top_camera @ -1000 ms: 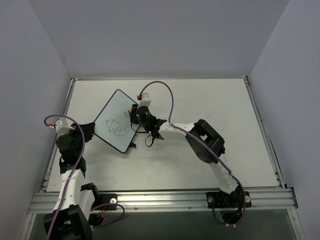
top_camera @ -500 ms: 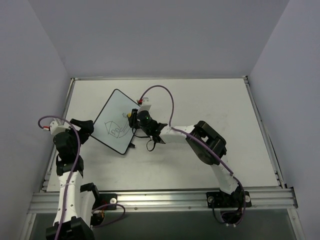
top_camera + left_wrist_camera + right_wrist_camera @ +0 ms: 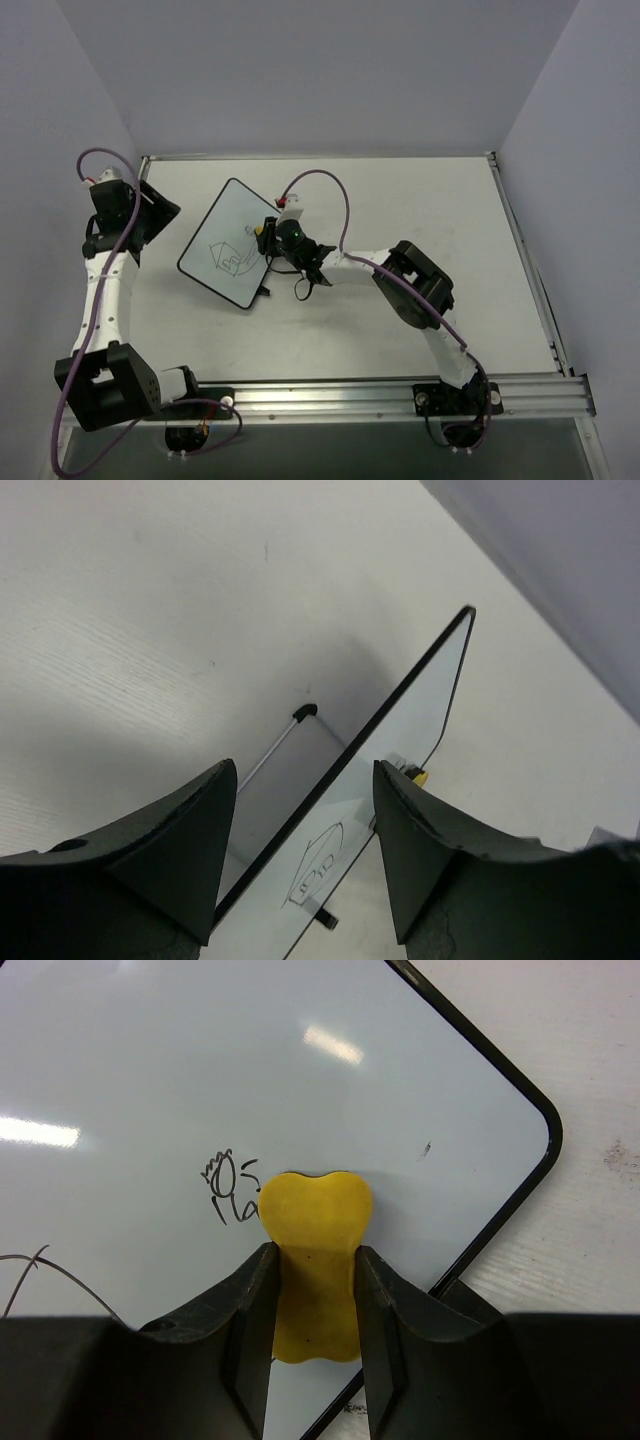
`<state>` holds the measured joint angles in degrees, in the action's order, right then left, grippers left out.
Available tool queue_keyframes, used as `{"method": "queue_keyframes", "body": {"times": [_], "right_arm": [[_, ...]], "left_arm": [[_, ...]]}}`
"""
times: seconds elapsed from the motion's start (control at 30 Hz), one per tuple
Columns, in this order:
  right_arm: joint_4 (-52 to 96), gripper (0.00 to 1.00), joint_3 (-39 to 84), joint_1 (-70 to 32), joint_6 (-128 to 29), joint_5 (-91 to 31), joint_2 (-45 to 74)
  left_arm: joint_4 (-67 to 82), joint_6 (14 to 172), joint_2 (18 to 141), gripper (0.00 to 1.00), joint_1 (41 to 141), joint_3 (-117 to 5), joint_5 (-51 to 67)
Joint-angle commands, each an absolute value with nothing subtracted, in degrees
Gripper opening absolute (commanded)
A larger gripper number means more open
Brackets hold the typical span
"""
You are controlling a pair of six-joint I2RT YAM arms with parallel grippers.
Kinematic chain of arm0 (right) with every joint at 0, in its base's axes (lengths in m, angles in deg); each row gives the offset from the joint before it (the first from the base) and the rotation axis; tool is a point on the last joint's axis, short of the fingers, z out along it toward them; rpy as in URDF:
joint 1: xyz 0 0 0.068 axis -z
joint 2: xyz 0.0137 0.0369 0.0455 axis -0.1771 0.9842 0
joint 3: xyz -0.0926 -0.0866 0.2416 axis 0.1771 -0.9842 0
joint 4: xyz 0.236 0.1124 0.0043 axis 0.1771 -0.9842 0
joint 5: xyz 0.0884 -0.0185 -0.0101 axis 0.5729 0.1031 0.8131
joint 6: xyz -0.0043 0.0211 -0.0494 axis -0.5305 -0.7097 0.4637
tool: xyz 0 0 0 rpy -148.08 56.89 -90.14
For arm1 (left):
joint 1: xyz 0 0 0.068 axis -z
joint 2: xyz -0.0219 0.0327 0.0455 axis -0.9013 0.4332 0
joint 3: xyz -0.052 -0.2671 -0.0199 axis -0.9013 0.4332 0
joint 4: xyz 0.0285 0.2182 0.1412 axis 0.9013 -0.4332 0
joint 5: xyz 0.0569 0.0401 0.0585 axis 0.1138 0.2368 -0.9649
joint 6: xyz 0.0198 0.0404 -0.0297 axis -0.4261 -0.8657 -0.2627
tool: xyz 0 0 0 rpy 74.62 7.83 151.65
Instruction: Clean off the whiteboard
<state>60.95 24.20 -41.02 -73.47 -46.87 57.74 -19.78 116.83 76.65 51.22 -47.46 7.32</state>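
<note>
The right gripper's black fingers are closed tight on a small yellow soft eraser. Its rounded tip is pressed on the small white rectangular whiteboard with a thin black rim, just right of a black scribble and close to the board's rounded right corner.

The whiteboard sits cornerwise on the pale table. A line-drawn house fills its near half.

Right of the board, the right arm and its purple cable cross the table; bare surface runs on past them.

Left of the board and apart from it, the left gripper hangs with its fingers spread wide, holding nothing. From there the board's edge looks raised, with a thin grey leg beneath.

Behind the board, bare table reaches the grey wall.
</note>
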Motion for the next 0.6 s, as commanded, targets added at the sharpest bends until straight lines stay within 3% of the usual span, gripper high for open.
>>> {"method": "queue_keyframes", "body": {"times": [0.0, 0.23, 0.57], "right_arm": [[58.0, 0.0, 23.8, -41.0, -73.9, -44.3, 57.0], [59.1, 0.0, 23.0, -40.9, -74.9, -43.7, 57.4], [59.1, 0.0, 22.2, -40.7, -75.4, -43.9, 57.2]], "left_arm": [[-32.3, 107.5, 82.8, 0.63, 53.2, -57.2, 13.4], [-40.6, 98.9, 89.6, 0.45, 54.7, -63.1, 15.5], [-36.5, 96.5, 95.5, 0.42, 56.9, -63.0, 20.8]]}}
